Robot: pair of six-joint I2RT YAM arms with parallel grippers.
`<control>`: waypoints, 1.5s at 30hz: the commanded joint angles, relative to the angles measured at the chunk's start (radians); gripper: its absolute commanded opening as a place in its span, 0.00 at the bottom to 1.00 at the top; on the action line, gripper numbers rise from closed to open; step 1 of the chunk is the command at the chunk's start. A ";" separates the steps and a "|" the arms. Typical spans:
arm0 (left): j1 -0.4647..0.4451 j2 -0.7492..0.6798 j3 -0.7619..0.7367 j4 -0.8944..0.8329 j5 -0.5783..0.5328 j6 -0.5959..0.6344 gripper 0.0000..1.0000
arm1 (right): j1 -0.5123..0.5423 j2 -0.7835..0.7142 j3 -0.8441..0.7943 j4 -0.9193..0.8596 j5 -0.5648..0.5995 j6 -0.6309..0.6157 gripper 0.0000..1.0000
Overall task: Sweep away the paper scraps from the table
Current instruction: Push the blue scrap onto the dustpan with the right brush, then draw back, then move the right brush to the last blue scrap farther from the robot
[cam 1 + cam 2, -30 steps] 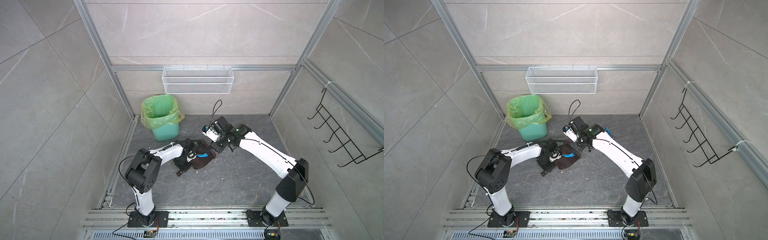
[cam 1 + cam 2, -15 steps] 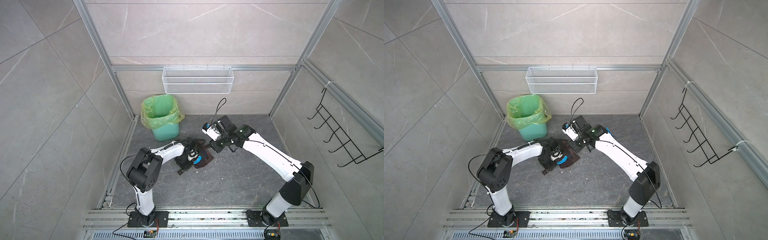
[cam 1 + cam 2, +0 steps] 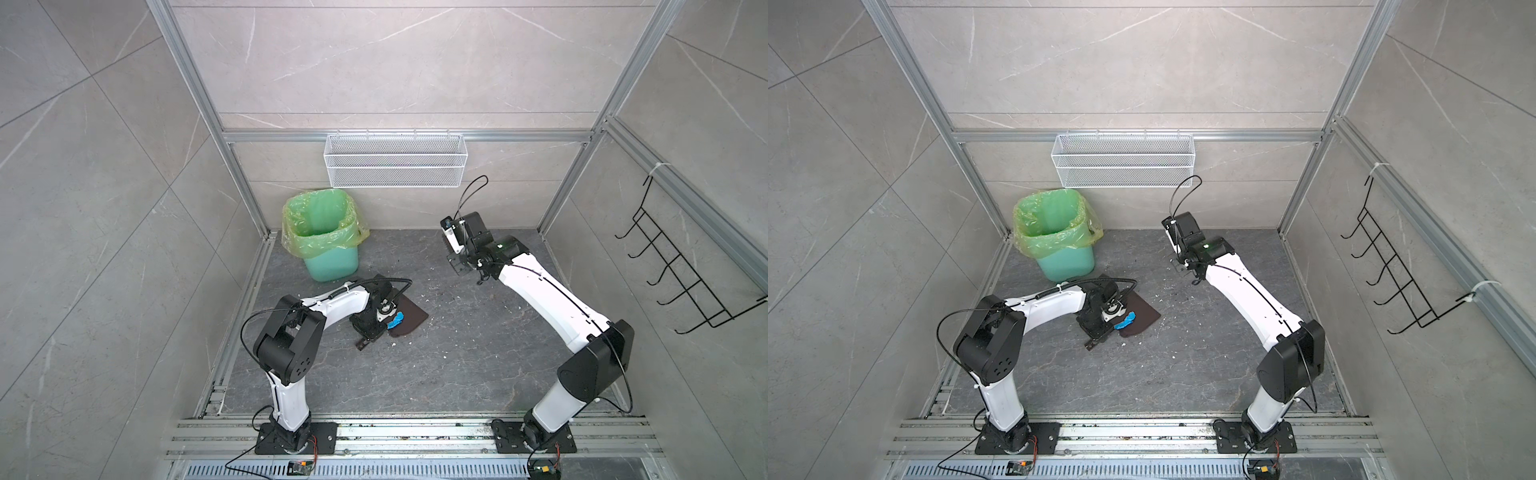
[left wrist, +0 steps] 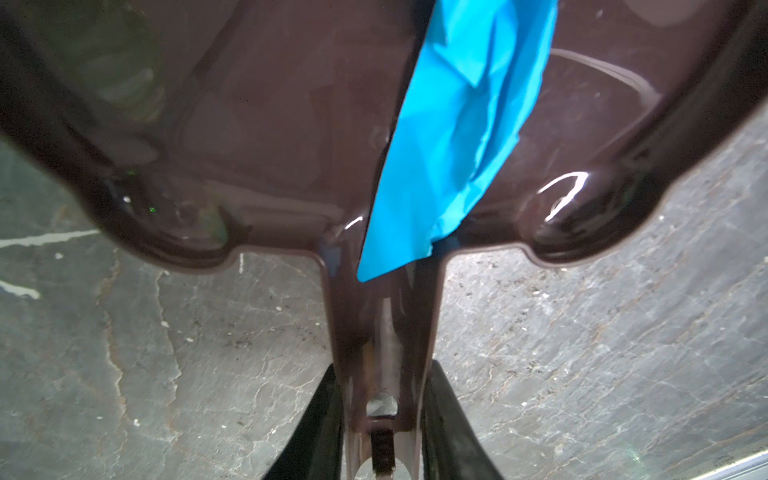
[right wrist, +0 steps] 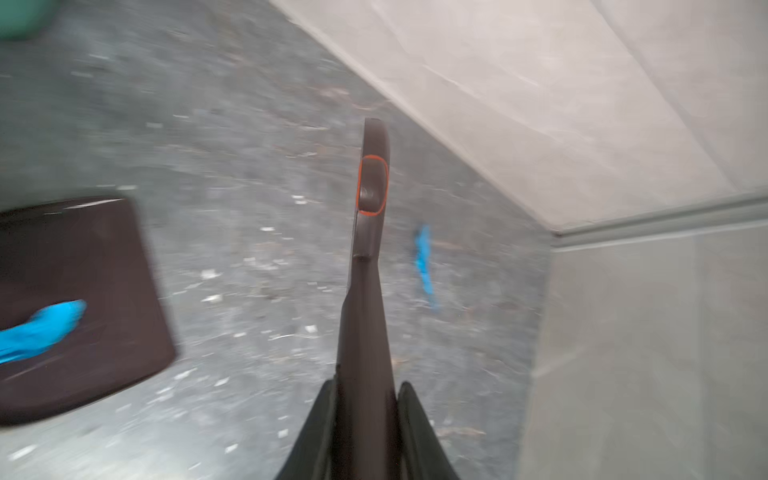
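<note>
Just ahead of the left gripper [image 4: 383, 365], a crumpled blue paper scrap [image 4: 457, 137] lies inside the brown dustpan [image 4: 257, 124]. Its lower tip spills over the pan's back edge onto the neck of the handle, and this gripper's jaws are clamped narrow on that handle. The pan rests on the dark surface [image 3: 457, 365], and the green-lined bin [image 3: 328, 249] stands near this gripper, on the side away from the arm's base. A second blue scrap [image 5: 424, 262] lies on the surface ahead of the right gripper [image 5: 368, 384], just to one side of the slim brown brush handle [image 5: 365, 249] that its jaws are closed tight on. The bristles do not show. This scrap sits close to the wall [image 5: 623, 353] and well apart from the pan, and the right arm hides it in both top views. No other coloured pieces show, only white crumbs [image 3: 420, 293]. The likeliest slip is losing the caught scrap. It already overhangs the pan's back edge, so tipping the pan toward the left gripper, or lifting it quickly, could let the light paper slide or flutter out. The loose scrap could also be pushed against the wall instead of toward the pan if the brush comes at it from the open side. A hard stroke might twist the thin handle in the jaws.
</note>
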 commanded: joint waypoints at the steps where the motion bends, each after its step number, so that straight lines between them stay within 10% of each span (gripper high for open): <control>1: -0.008 -0.010 0.016 -0.021 0.029 0.000 0.00 | -0.031 0.063 0.023 0.063 0.170 -0.076 0.00; 16: -0.012 -0.029 -0.022 -0.014 0.024 0.008 0.00 | -0.094 0.279 -0.002 0.149 0.442 -0.199 0.00; 45: -0.023 -0.020 0.022 -0.040 0.029 0.026 0.00 | 0.049 0.103 -0.072 -0.163 -0.290 0.002 0.00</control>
